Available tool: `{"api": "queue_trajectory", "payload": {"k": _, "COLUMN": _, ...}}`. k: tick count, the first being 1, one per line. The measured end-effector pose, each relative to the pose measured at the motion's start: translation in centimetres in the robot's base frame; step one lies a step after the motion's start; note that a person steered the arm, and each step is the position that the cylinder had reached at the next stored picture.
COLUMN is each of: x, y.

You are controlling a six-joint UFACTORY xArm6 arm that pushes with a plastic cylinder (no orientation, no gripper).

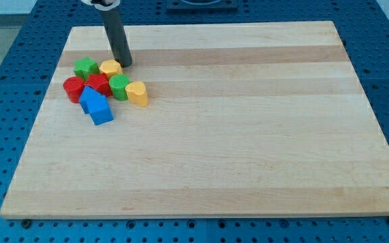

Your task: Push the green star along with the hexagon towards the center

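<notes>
The green star (85, 67) lies at the upper left of the wooden board (248, 135). The yellow hexagon (110, 67) sits just to its right, touching it. My tip (123, 63) rests on the board right beside the hexagon's upper right edge, above the cluster. Below them lie a red round block (73, 88), a red star (99, 84), a green round block (119, 86) and a yellow heart (137, 93). Two blue blocks (96, 104) lie at the cluster's bottom.
The board sits on a blue perforated table (5, 135). The cluster of blocks lies close to the board's left edge.
</notes>
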State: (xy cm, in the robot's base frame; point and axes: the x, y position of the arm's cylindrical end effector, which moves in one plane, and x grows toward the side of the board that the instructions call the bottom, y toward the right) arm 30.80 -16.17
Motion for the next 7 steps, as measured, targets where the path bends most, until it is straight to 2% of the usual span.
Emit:
{"api": "queue_trajectory", "payload": {"k": 2, "x": -2.2, "y": -1.5}}
{"api": "queue_trajectory", "payload": {"k": 5, "x": -2.2, "y": -10.1}}
{"api": "queue_trajectory", "payload": {"k": 7, "x": -0.3, "y": -11.9}}
